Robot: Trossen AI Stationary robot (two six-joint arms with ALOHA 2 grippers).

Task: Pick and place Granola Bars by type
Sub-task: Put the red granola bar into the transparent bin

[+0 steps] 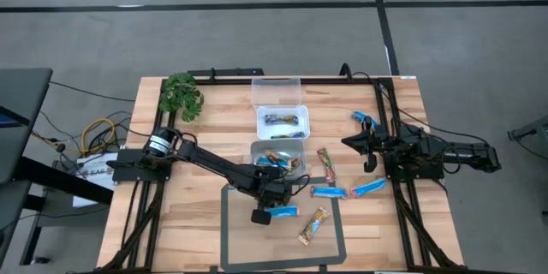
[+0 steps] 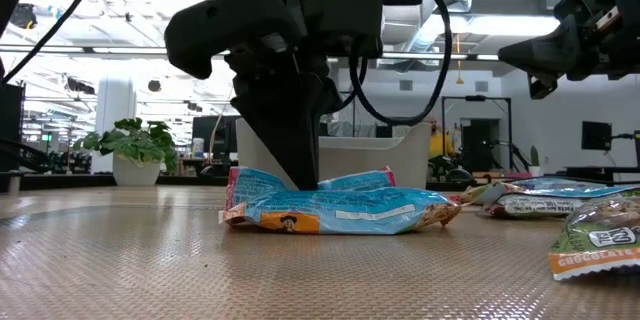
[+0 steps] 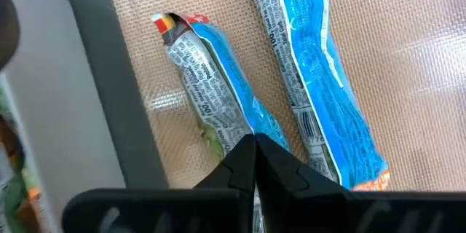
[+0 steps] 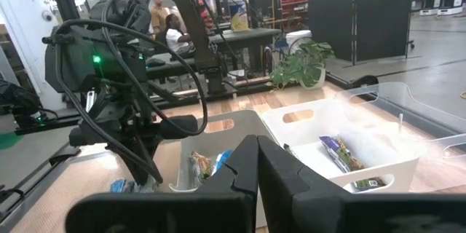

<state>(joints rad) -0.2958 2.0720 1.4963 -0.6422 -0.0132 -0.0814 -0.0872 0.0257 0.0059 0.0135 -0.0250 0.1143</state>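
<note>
1. My left hand (image 1: 261, 216) is down on the mat, fingers pinched fully together on top of a blue bar (image 1: 282, 211), which lies flat under me on the table (image 1: 193, 223); it is not in my grip.
2. In my wrist view a second blue bar (image 3: 320, 80) lies just beside the first one, apart, so it may get nudged.
3. A tan bar (image 1: 313, 224) sits near, off to my side.
4. The near bin (image 1: 276, 156) with bars is just beyond me, the far bin (image 1: 282, 122) behind it.
5. My right hand (image 1: 351, 142) waits well apart, fingers shut, empty.
</note>
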